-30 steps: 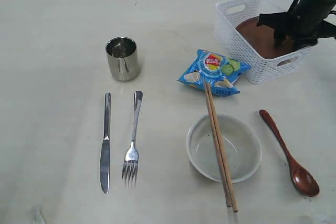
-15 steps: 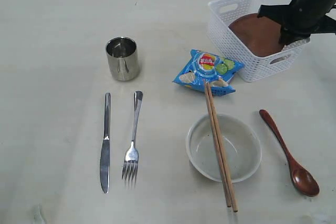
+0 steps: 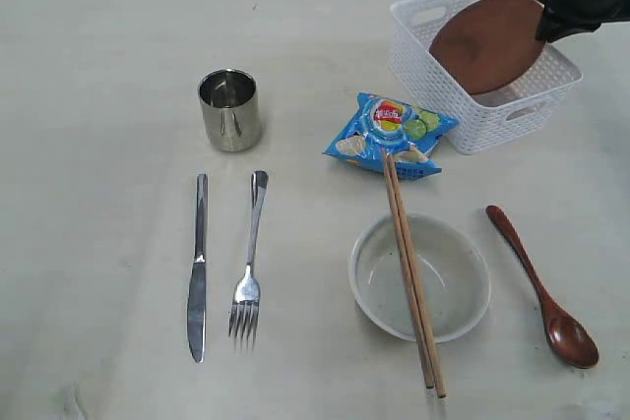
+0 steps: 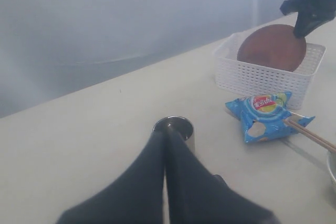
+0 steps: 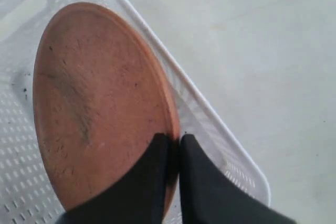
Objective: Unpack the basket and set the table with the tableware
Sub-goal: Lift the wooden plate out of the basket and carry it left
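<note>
Pale cream tabletop [image 3: 98, 66] with faint grain runs under everything, and a blurred grey wall backs it in the left wrist view. Your right gripper [image 5: 175, 142] has its dark fingers pinched on the rim of the plate [image 5: 100, 108], a matte reddish-brown disc with darker scuffs. One finger lies on its face and the other sits behind its edge. The plate stands tilted on edge, its lower part inside the basket [image 3: 492, 125], which is white plastic with perforated lattice walls and cut-out handles. The plate hides much of the basket's floor from you.

In the exterior view your right arm is cut off at the top corner. Your left gripper [image 4: 166, 132] has its fingers pressed together on nothing. Just beyond their tips stands the shiny cylindrical steel cup [image 4: 176, 127], partly hidden by them. The crinkled blue snack bag [image 4: 265, 116] lies farther beyond.

Well apart from both grippers, the round white bowl [image 3: 374, 282] carries the wooden chopsticks [image 3: 409, 272] across its rim. Near it lie the dark red spoon [image 3: 541, 287], the steel knife [image 3: 198, 268] and the fork [image 3: 251, 263].
</note>
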